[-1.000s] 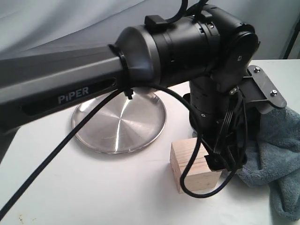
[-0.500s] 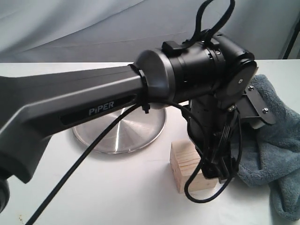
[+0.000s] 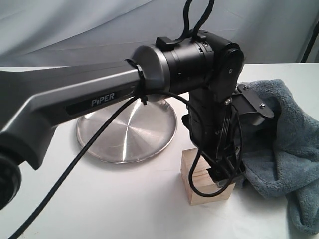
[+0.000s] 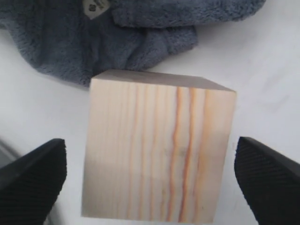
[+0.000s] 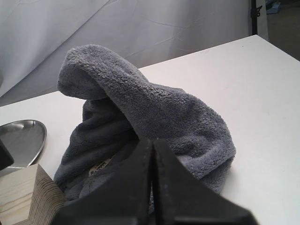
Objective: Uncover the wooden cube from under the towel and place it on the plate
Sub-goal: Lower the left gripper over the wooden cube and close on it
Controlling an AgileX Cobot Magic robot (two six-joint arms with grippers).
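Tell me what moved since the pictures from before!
The left hand slid sideways toward the plate's side. It is now open, with a finger on each side of the wooden cube, and it is not gripping it yet. The towel looks the same as before. The cube and plate stayed put.

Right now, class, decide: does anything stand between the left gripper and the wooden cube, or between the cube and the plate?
Nothing visible does. The open left gripper straddles the bare wooden cube; the towel lies bunched beside it, off its top. Only bare table separates the cube from the plate.
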